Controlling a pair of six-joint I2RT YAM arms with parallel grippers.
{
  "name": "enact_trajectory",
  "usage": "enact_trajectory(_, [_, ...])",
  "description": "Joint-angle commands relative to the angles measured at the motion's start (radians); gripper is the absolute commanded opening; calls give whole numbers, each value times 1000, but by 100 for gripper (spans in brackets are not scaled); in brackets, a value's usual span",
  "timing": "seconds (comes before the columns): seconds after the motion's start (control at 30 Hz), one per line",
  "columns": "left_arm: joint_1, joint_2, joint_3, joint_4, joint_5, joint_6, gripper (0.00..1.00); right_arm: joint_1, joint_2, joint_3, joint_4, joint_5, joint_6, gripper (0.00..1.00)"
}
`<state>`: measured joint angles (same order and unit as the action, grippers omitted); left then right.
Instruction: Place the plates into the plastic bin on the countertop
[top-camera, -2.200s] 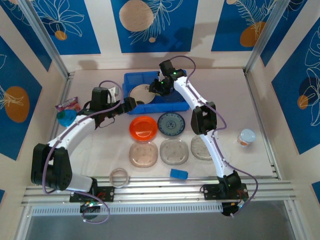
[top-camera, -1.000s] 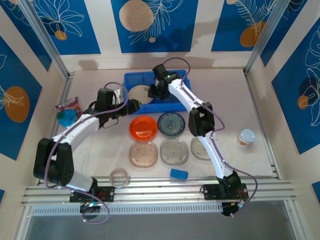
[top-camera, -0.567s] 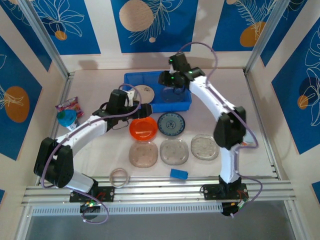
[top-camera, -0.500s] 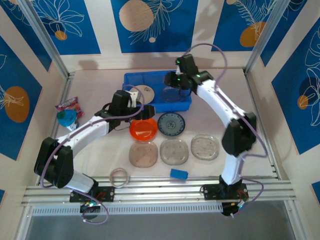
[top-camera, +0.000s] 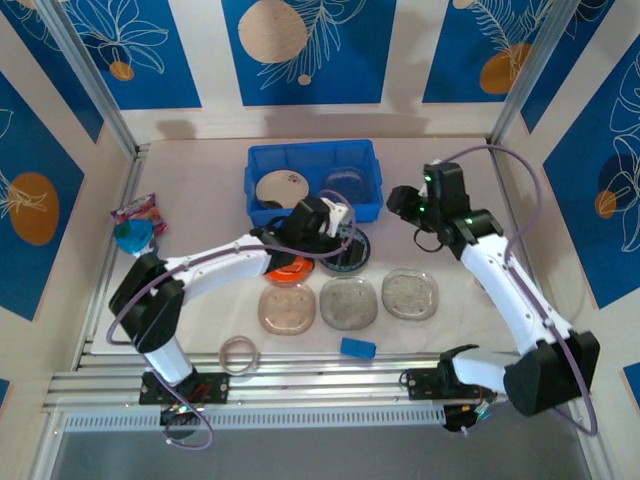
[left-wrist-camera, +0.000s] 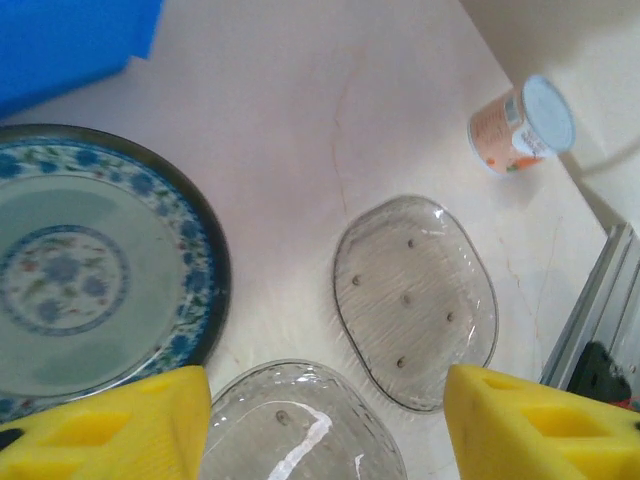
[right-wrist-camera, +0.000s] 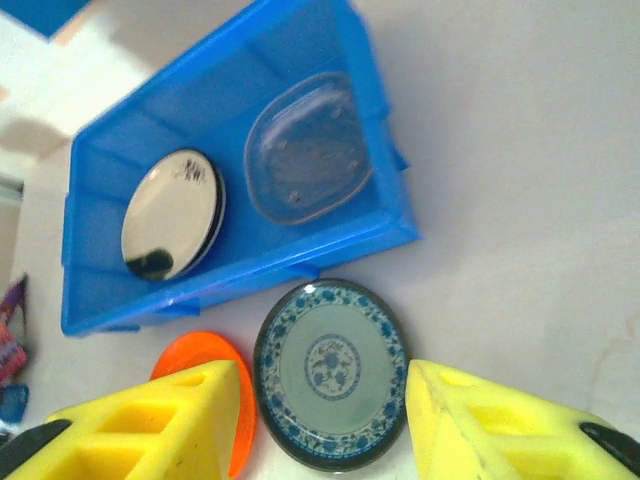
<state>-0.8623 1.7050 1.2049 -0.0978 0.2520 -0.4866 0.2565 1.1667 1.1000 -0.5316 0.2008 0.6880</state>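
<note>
The left arm reaches across the pale beige counter and its yellow foam fingers hang wide apart with nothing between them. One pad is at the near rim of the round blue-and-white patterned plate, the other out past a clear ribbed oval plate. The right arm's fingers are spread and empty too, held off to the side, looking down on the bright blue rectangular plastic bin.

Inside the bin lie a cream-white round plate and a clear translucent plate, side by side. On the counter, just in front of the bin, the patterned plate lies flat beside an orange round plate. Nearer the arms, three clear plates sit in a row.

The patterned plate looks glazed and rigid, so I'd expect it to be the heavier sort, slick under foam and liable to chip if dropped. Lying flat, it offers only its raised rim. The sensible hold is a pinch across that edge, one finger over the lip and one slipped beneath, then a low carry to the bin. The clear ones look lighter and springier, likely to skate when nudged.
</note>
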Motion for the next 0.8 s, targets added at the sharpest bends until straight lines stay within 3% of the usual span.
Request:
enact_trajectory(0.0, [-37, 79, 80, -36, -2, 29, 62, -67, -87, -55, 8, -30, 42, 48])
enact_trajectory(0.23, [-102, 235, 208, -76, 35, 42, 57, -126, -124, -78, 2, -83, 33, 48])
enact_trajectory(0.77, [-107, 417, 342, -120, 39, 81, 55, -134, -127, -136, 51, -139, 53, 47])
